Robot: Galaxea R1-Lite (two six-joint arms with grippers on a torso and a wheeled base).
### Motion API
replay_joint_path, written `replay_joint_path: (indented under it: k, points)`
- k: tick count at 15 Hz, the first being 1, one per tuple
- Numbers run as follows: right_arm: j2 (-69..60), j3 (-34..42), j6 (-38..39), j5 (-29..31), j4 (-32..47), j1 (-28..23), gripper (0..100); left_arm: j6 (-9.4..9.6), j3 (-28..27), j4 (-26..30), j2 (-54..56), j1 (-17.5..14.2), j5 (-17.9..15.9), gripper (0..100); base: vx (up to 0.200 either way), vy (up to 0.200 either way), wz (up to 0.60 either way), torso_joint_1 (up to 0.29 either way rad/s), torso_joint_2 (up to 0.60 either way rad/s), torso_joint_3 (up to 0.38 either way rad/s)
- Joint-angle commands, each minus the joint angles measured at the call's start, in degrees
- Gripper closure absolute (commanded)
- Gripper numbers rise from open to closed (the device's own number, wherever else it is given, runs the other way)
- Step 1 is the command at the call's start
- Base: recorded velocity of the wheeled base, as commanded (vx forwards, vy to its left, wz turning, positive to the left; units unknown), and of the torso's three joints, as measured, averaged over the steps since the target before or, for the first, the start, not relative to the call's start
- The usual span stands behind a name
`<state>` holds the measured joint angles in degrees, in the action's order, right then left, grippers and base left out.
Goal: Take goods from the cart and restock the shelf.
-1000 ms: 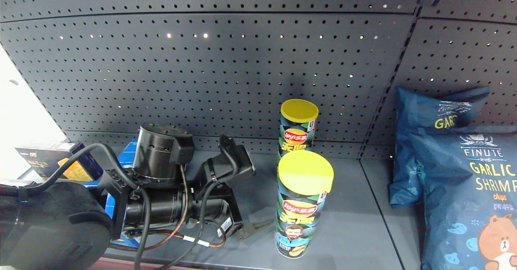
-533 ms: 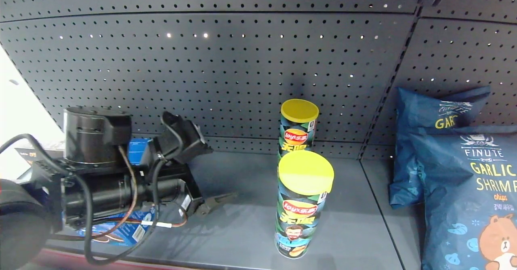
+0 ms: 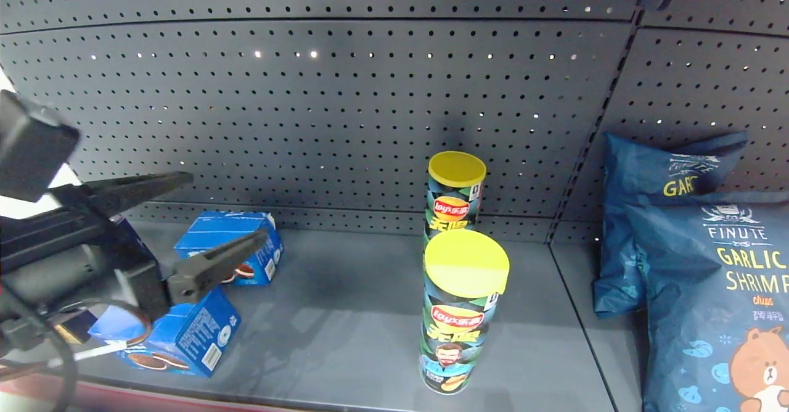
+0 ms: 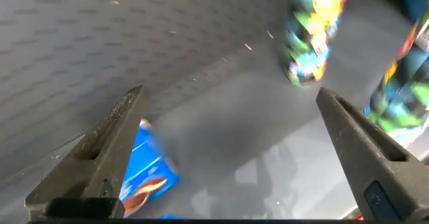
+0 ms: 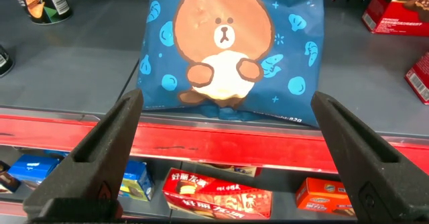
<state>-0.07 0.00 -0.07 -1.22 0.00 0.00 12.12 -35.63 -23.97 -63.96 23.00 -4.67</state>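
Two blue cookie boxes lie on the grey shelf (image 3: 370,313) at the left, one at the back (image 3: 231,255) and one near the front edge (image 3: 185,338). My left gripper (image 3: 228,207) hangs open above and between them, holding nothing. In the left wrist view its fingers (image 4: 110,153) spread wide over the shelf, with a blue box (image 4: 151,177) below. My right gripper (image 5: 226,96) is open and empty in front of a blue bear-printed chips bag (image 5: 231,43).
Two yellow-lidded chip cans stand mid-shelf, one in front (image 3: 462,313) and one behind (image 3: 456,199). Blue shrimp chips bags (image 3: 715,276) fill the right section. A perforated back panel (image 3: 308,122) closes the shelf. Below the red shelf edge (image 5: 228,147) lie more boxes (image 5: 214,197).
My left arm has drawn back to the left and risen, uncovering both blue boxes. Its gripper now stands wide open above them. The cans and bags have not moved.
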Motion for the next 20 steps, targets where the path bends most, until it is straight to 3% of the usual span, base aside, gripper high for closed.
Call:
replay_joint_path:
  k: [1,2,3,5,8,10,12,14,16,20]
  points:
    - [0.1,0.0,0.0,0.0,0.0,0.0,0,-2.71,8.8,0.3,19.4,-3.4,5.8,0,0.000,0.000,0.00,0.000,0.00,0.000]
    - [0.1,0.0,0.0,0.0,0.0,0.0,0,-3.15,12.3,0.3,24.5,-6.3,7.5,0,0.000,0.000,0.00,0.000,0.00,0.000]
    - [0.1,0.0,0.0,0.0,0.0,0.0,0,-6.40,17.4,0.2,29.8,-8.4,10.2,0,0.000,0.000,0.00,0.000,0.00,0.000]
    - [0.1,0.0,0.0,0.0,0.0,0.0,0,-9.57,26.0,-0.4,36.5,-11.6,14.0,0,0.000,0.000,0.00,0.000,0.00,0.000]
    - [0.1,0.0,0.0,0.0,0.0,0.0,0,-12.73,35.6,0.2,43.2,-17.3,13.6,0,0.000,0.000,0.00,0.000,0.00,0.000]
    - [0.1,0.0,0.0,0.0,0.0,0.0,0,-15.55,35.6,5.0,46.4,-19.4,12.9,0,0.000,0.000,0.00,0.000,0.00,0.000]
    - [0.1,0.0,0.0,0.0,0.0,0.0,0,-16.16,35.6,7.4,48.1,-21.4,8.6,0,0.000,0.000,0.00,0.000,0.00,0.000]
    - [0.1,0.0,0.0,0.0,0.0,0.0,0,-16.07,35.6,18.5,56.3,-24.4,3.2,0,0.000,0.000,0.00,0.000,0.00,0.000]
    - [0.1,0.0,0.0,0.0,0.0,0.0,0,-16.25,35.6,20.4,60.1,-25.2,0.7,0,0.000,0.000,0.00,0.000,0.00,0.000]
    - [0.1,0.0,0.0,0.0,0.0,0.0,0,-17.13,35.6,20.1,60.3,-24.5,2.0,0,0.000,0.000,0.00,0.000,0.00,0.000]
